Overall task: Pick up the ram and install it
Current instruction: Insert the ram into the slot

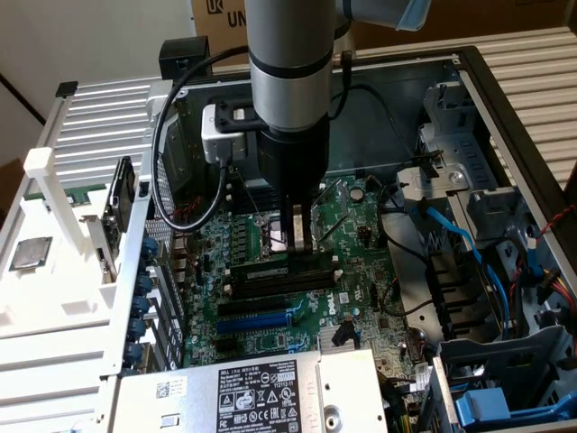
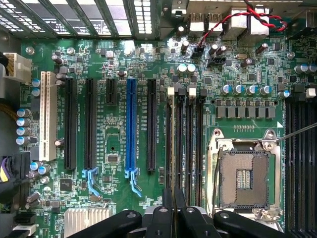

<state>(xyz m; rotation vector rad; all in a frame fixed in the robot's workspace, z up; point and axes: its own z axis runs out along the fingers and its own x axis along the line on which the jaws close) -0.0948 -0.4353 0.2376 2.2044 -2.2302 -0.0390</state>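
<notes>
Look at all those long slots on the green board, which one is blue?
The blue slot is the only blue one: black slots flank it on both sides, and a white slot sits at the row's end.

A silver-grey cylindrical arm (image 1: 288,54), banded black, is seen, with a light-blue joint cap (image 1: 410,11). A white camera box (image 1: 221,133) is mounted, a black cable (image 1: 156,149) is looped out, the gripper (image 1: 300,236) is finished black.
</notes>
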